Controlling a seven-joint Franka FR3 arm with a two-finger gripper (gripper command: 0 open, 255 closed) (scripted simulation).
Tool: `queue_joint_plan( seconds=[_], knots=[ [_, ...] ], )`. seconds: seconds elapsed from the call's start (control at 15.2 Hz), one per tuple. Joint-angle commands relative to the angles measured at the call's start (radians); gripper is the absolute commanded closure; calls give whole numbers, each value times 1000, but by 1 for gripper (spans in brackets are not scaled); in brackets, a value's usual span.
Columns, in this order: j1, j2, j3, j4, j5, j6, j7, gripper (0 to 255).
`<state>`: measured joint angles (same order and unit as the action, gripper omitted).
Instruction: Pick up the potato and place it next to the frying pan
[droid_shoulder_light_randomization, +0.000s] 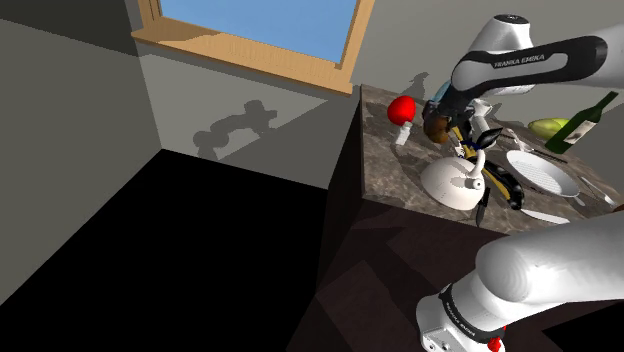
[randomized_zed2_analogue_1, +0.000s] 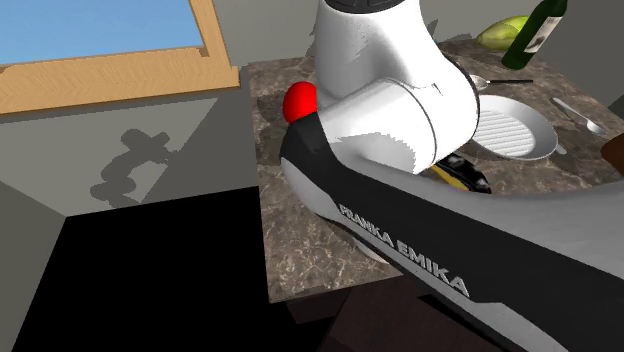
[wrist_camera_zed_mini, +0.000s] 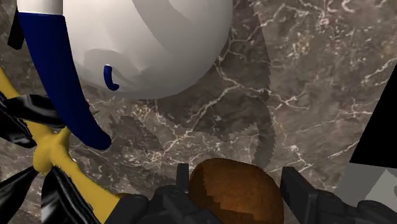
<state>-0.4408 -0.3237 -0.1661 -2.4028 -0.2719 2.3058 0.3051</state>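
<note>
Brown marbled counter (droid_shoulder_light_randomization: 390, 170) carries the things we see, and the white arm (droid_shoulder_light_randomization: 530, 60) reaches over it. A white kettle (droid_shoulder_light_randomization: 448, 185) with a dark blue handle sits near the hand. In the shoulder view, the pale ridged frying pan (droid_shoulder_light_randomization: 545, 175) lies at four o'clock from the potato (wrist_camera_zed_mini: 235, 191), apart from it. We find the jaws open around that brown potato, beside the kettle.

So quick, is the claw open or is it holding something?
Claw: open and empty, with the potato between its two fingers.
</note>
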Motion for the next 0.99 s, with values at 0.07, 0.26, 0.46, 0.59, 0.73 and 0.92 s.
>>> queue_joint_plan(
  seconds=[0.07,0.26,0.46,0.59,0.73,0.92],
  knots=[
    [-29,-26,-54,-25,-7,13,-77,255],
    [-58,-46,-110,-40,-13,22,-156,255],
    [-85,-57,-169,-45,-18,31,-237,255],
    [-102,-59,-209,-42,-19,36,-292,255],
    [-117,-56,-251,-35,-17,41,-349,255],
    [-136,-43,-314,-15,-9,47,-438,255]
  ],
)
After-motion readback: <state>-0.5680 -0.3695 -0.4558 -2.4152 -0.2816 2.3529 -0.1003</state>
